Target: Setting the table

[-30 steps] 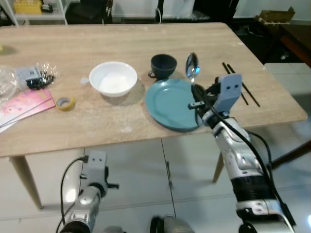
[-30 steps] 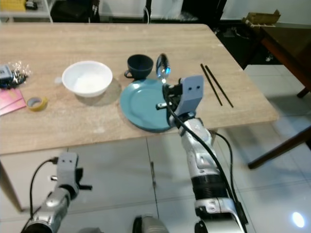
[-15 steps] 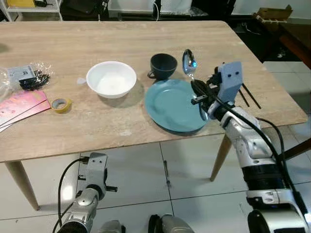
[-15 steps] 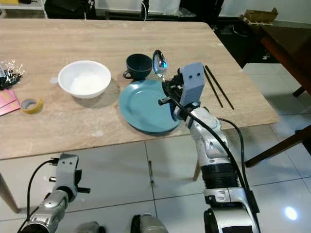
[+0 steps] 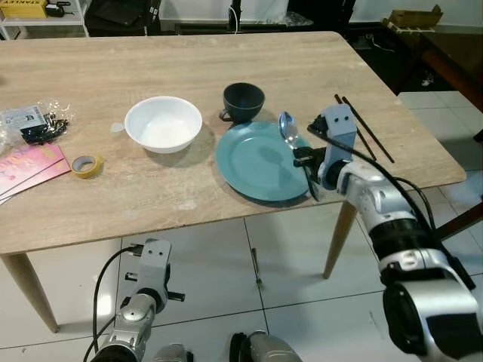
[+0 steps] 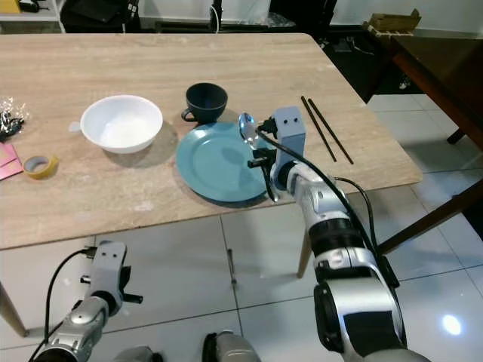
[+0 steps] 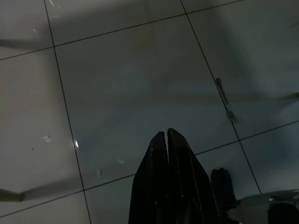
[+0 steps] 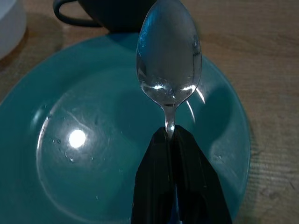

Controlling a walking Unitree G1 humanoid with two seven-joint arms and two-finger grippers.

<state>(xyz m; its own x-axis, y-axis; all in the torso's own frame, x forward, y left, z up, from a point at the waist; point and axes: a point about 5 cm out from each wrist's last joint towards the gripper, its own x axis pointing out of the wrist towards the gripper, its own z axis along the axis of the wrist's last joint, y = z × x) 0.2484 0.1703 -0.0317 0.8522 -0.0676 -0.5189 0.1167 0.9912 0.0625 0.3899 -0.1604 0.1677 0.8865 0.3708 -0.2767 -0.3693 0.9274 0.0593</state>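
Clamped on the neck of the spoon (image 8: pixel 169 56), our right gripper (image 8: pixel 171 135) holds it just over the right edge of the teal plate (image 5: pixel 256 162), bowl end pointing toward the dark cup (image 5: pixel 244 101). We judge the spoon light, stiff and slick: polished metal pinched at a thin stem can swivel between the fingers, so a hold nearer the middle of the handle would sit steadier, though the fingers hide part of the handle and we cannot tell how much is inside the grip. It will not break if it slips, but it could clatter on the plate or skid off the table (image 5: pixel 181 60) edge, which is close by on our side.

Our left gripper (image 7: pixel 167 140) hangs idle over the floor tiles, fingers pressed together, with a fork (image 7: pixel 225 101) lying on the floor ahead of it.

Around the plate: the white bowl (image 5: pixel 163 124) stands to its left, the cup behind it, and the chopsticks (image 5: pixel 364 128) lie to the right, near where a spoon would go. A tape roll (image 5: pixel 87 165) and packets (image 5: pixel 34 124) lie well apart at the far left.
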